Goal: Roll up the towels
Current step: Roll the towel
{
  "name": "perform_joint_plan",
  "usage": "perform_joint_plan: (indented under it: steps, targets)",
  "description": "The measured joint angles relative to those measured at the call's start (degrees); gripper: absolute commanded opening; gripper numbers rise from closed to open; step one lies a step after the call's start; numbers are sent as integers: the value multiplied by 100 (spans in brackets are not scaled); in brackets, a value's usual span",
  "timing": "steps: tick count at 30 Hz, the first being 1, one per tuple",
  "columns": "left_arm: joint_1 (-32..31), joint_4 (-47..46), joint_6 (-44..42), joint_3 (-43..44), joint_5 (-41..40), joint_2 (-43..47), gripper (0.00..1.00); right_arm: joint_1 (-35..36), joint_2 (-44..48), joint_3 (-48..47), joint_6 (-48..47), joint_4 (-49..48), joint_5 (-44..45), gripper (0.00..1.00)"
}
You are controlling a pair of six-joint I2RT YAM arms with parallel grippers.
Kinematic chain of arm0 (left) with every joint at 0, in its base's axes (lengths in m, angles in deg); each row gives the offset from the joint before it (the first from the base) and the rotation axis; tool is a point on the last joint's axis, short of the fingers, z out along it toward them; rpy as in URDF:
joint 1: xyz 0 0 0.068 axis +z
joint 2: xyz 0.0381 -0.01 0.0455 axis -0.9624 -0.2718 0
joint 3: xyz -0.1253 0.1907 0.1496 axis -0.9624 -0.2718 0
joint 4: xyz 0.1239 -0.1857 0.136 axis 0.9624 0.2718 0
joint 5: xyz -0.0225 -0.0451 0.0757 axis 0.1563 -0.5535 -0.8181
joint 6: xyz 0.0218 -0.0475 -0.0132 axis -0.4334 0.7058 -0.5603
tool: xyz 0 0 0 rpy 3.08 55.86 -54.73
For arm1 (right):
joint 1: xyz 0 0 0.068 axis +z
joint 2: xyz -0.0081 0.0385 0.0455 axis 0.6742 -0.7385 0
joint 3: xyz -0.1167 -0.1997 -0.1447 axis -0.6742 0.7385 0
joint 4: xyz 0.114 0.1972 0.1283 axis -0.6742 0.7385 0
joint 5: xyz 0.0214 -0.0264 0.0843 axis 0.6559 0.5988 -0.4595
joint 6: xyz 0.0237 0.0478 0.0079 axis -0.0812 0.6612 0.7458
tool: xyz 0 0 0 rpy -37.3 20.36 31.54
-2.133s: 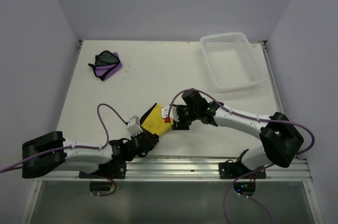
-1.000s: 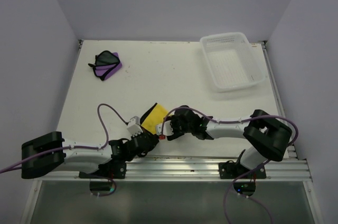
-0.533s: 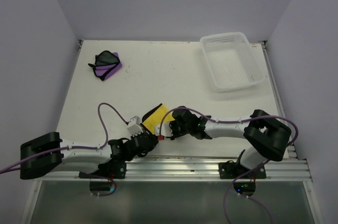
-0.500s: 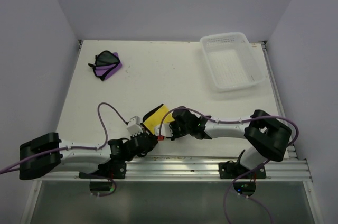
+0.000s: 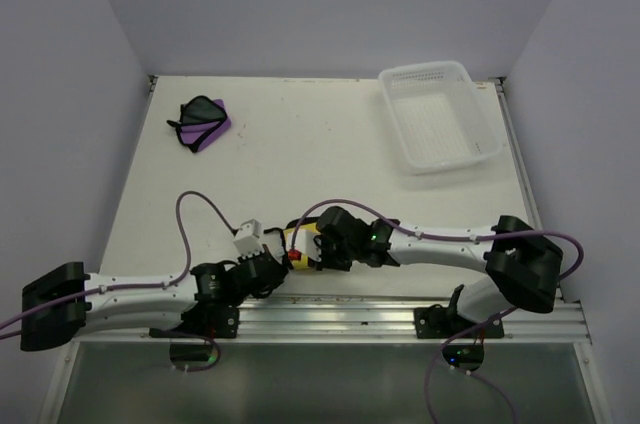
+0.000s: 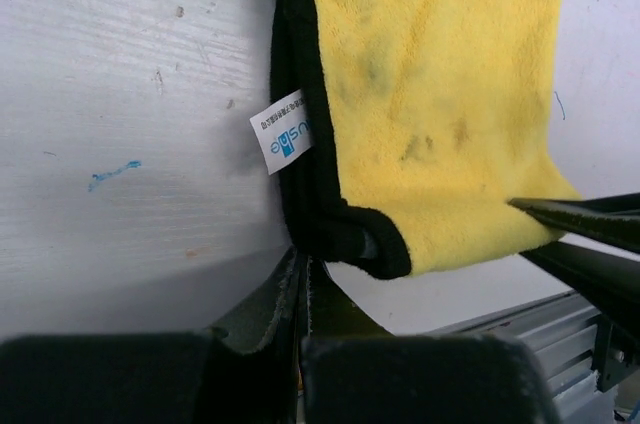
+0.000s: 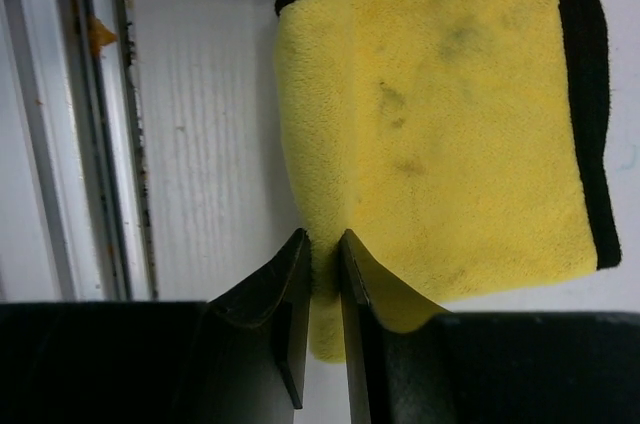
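1. Seen from the top camera, the yellow towel (image 7: 450, 114) is mostly buried under both grippers at the near edge of the table (image 5: 300, 159). Only a sliver shows there, and the wrist cams see it way better.
2. The white basket (image 5: 425, 70) sits at the far right corner. The purple towel (image 5: 205, 124) lies bunched on the table at far left, well apart from it.
3. Right gripper (image 7: 324, 244): fingers narrow, pinching a fold of the yellow towel's edge.
4. Left gripper (image 6: 304, 269): fingers squeezed together, tips touching the black hem near the white label (image 6: 285, 142). Can't tell if any cloth is caught.
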Motion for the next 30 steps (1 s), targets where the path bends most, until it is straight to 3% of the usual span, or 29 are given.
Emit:
perform_joint_plan:
  steps: [12,16,30]
  targets:
    - [0,857,-175,363,-79,728,0,348,-258,-199,1578,350,-101,18]
    - [0,1154,-166,374,-114,1062,0,345,-422,-205,1945,245,-267,12]
    - [0,1694,-160,391,-216,1443,0,-118,-1010,-428,3027,-372,-1493,4]
